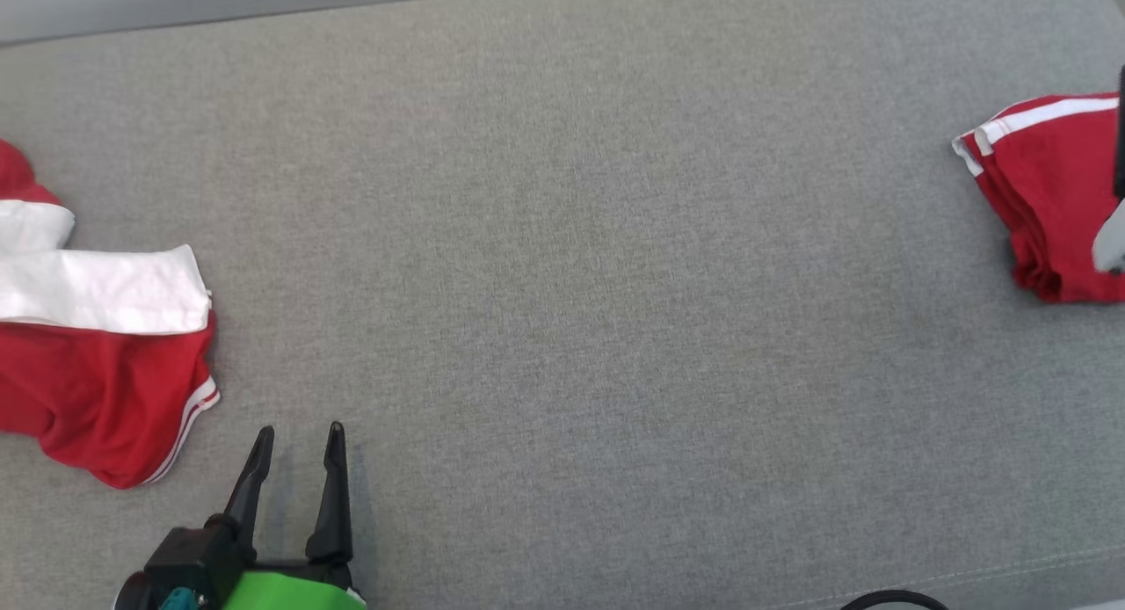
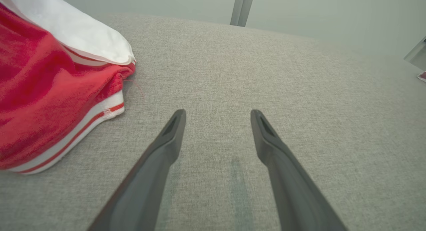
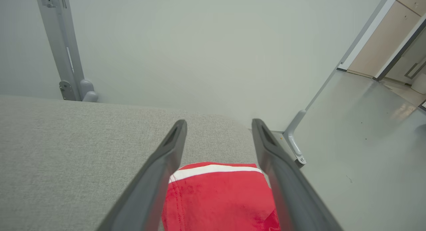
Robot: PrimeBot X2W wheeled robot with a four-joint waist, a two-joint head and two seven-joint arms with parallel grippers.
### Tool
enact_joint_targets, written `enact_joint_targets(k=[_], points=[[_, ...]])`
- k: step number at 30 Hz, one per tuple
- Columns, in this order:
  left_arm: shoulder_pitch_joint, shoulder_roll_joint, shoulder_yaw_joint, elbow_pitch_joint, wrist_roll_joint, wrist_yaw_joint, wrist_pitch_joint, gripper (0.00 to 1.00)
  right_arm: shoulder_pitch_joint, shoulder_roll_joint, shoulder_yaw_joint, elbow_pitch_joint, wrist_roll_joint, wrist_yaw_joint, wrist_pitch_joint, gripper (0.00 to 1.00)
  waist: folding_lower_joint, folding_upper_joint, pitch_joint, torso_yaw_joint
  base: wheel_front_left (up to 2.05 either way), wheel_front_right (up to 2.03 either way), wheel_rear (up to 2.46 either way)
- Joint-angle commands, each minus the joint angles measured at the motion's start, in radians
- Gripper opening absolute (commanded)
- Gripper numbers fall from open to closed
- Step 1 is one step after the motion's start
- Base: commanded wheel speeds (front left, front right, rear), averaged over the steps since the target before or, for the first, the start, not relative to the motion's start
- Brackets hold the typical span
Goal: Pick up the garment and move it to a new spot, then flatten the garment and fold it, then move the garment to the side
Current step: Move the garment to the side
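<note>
A grey cloth-covered desk point(image 1: 562, 241) is stretching across the head view, with pale wall and floor beyond it. A crumpled red and white garment point(image 1: 97, 399) is lying at its left end. The folded red garment point(image 1: 1050, 206) is sitting at the far right, near the desk's edge. Likely risk: a fingertip snagging a layer as the arm is pulling away, undoing the fold or dragging the bundle over that edge. The right claw point(image 3: 218, 121) is standing wide apart over the folded garment, gripping nothing; contact is unclear. The left claw point(image 1: 299, 428) is hovering spread and empty beside the crumpled garment.
</note>
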Motion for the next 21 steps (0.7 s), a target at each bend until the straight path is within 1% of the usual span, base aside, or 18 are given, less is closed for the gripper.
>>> enact_joint_targets(k=[1,5,8,12,14,16,21], points=[[0.024,0.0,0.006,0.004,-0.004,0.007,-0.004,1.0,0.067,0.005,0.007,-0.046,0.021,-0.001,-0.008,1.0,0.0,0.0,-0.125,0.016,0.0,0.0,0.0],[0.052,-0.004,0.007,0.008,0.0,0.01,-0.004,1.0,0.295,0.055,0.031,-0.236,0.052,-0.001,-0.051,1.0,0.0,0.0,-0.191,0.052,0.0,0.0,0.0],[0.058,-0.005,0.01,0.015,0.008,0.009,-0.004,1.0,0.46,0.102,0.054,-0.326,0.046,-0.001,-0.089,1.0,0.0,0.0,-0.22,0.079,0.0,0.0,0.0],[0.052,-0.006,0.021,0.033,0.014,0.009,-0.004,1.0,0.607,0.168,0.082,-0.34,0.012,-0.001,-0.13,1.0,0.0,0.0,-0.25,0.11,0.0,0.0,0.0],[0.052,-0.006,0.021,0.045,0.021,0.007,-0.003,1.0,0.655,0.204,0.097,-0.326,0.022,-0.001,-0.141,1.0,0.0,0.0,-0.264,0.119,0.0,0.0,0.0],[0.056,-0.006,0.022,0.054,0.027,0.005,-0.004,1.0,0.689,0.229,0.103,-0.311,0.013,-0.001,-0.146,1.0,0.0,0.0,-0.275,0.123,0.0,0.0,0.0],[0.033,-0.006,0.028,0.073,0.037,0.001,-0.004,1.0,0.725,0.294,0.103,-0.321,-0.019,-0.001,-0.147,1.0,0.0,0.0,-0.278,0.126,0.0,0.0,0.0]])
